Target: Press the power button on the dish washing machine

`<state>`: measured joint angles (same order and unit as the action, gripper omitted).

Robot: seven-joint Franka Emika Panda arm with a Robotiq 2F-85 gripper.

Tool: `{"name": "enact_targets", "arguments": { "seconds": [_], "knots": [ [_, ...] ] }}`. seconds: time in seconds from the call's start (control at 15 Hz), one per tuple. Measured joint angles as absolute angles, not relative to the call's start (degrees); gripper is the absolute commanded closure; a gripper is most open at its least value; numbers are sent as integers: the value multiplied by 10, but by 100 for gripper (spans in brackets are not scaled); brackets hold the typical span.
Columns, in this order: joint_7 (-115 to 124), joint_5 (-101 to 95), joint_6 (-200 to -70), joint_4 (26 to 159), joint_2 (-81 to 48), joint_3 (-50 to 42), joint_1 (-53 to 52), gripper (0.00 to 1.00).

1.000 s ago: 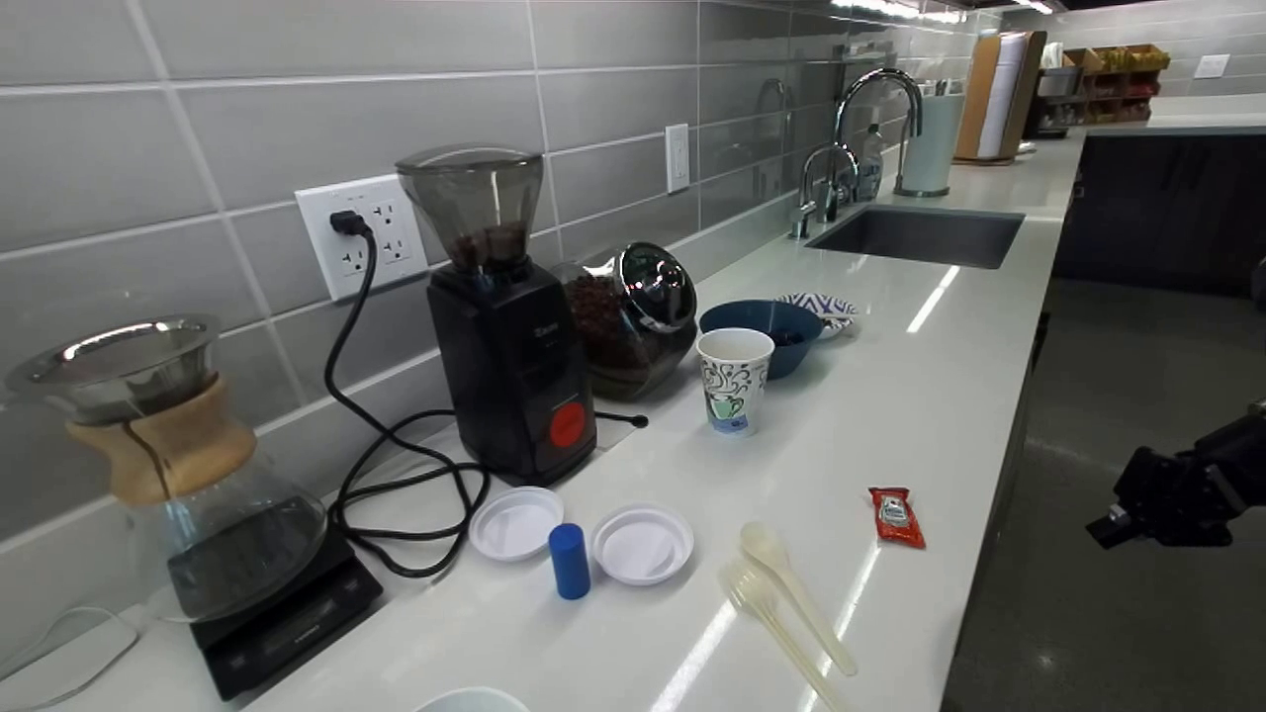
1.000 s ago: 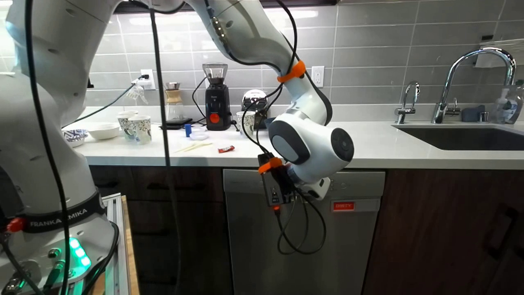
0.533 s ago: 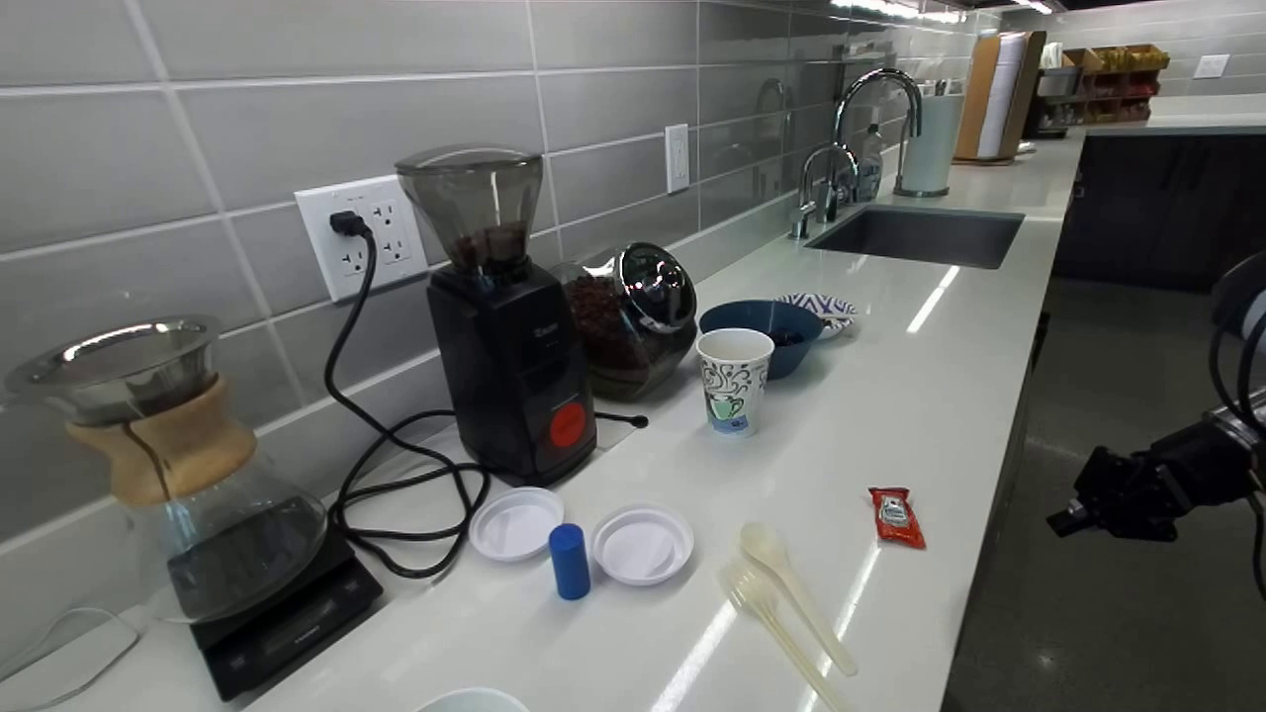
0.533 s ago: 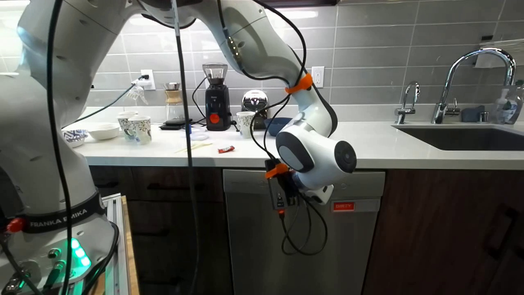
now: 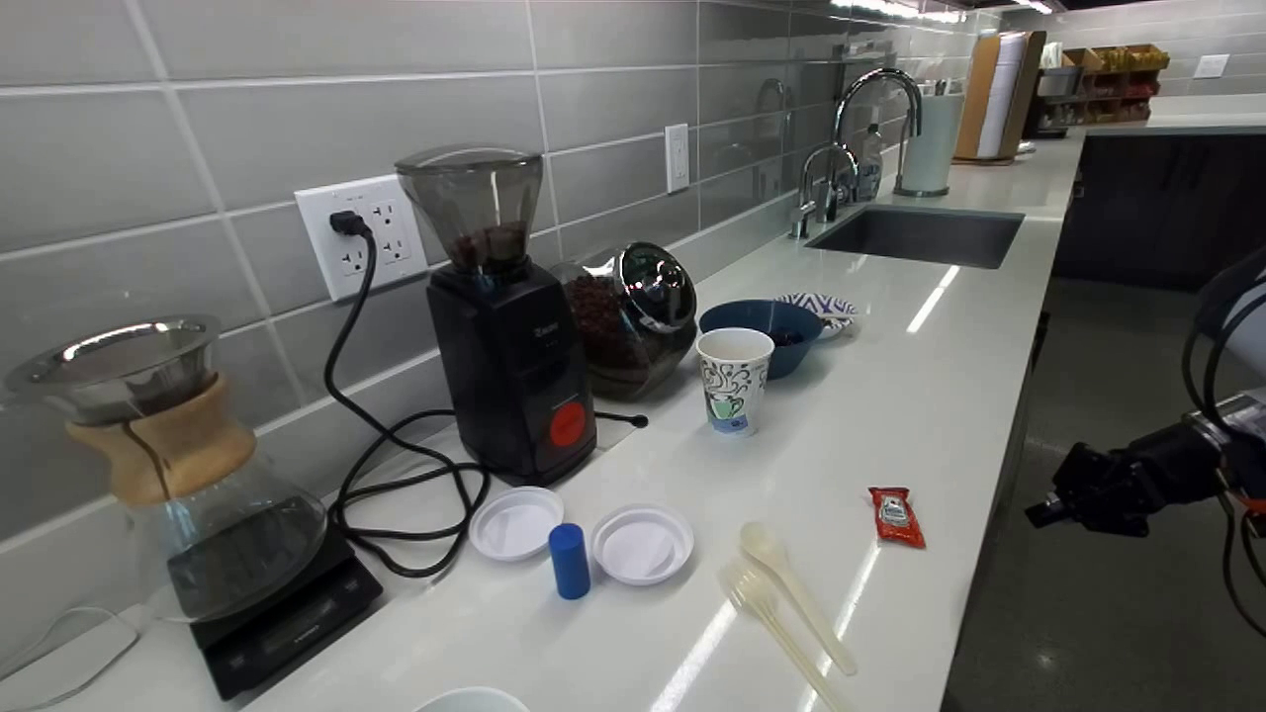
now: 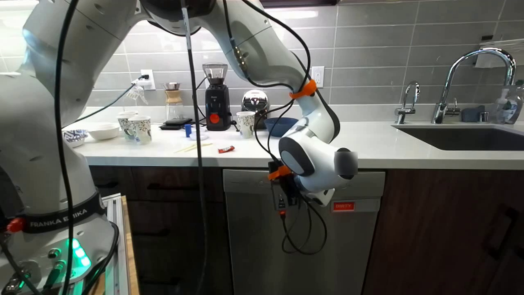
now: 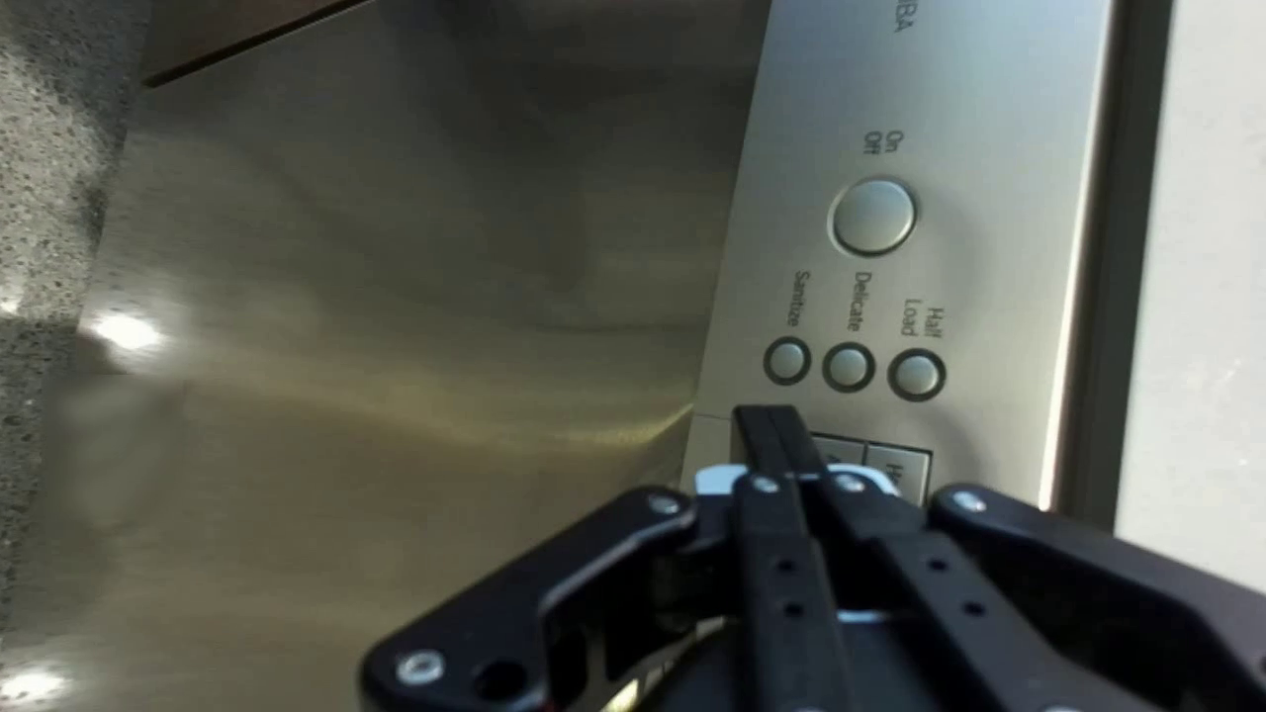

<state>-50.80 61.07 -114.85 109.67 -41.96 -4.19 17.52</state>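
"Since a second ago, the gripper (image 5: 1043, 512) has come nearer the edge of the counter (image 5: 851, 425), as seen in an exterior view, and the arm (image 6: 262, 47) has shifted along with it."

"How do the jaws stand now?"

"Pressed together. From the wrist you see both black fingertips (image 7: 754, 435) meeting, side by side."

"And the power button (image 7: 874, 216)?"

"Out ahead of them — the big round one by the On and Off lettering. It lies beyond the tips and a little to their right in the wrist view, well apart from them there."

"What's between?"

"Three small buttons (image 7: 848, 367) in a row, marked Sanitize, Delicate and Half Load, with Sanitize most nearly in line with the tips. Closer still, a keypad (image 7: 898, 470) shows just right of the tips, partly covered by the gripper."

"Are they touching anything?"

"I can't say whether the tips touch the dish washing machine (image 7: 445, 297). Its broad metallic front spreads out left of the jaws in that same view."

"And from outside?"

"In an exterior view the jaws are hidden — though a red sign (image 6: 343, 206) reading DIRTY shows to the right of the gripper's mount, on the machine's front."
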Motion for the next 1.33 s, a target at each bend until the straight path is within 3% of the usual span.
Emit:
{"name": "enact_targets", "arguments": {
  "seconds": [1.33],
  "knots": [
    [-528,630,-1149,1079,-441,-33,172,100]
  ]
}}
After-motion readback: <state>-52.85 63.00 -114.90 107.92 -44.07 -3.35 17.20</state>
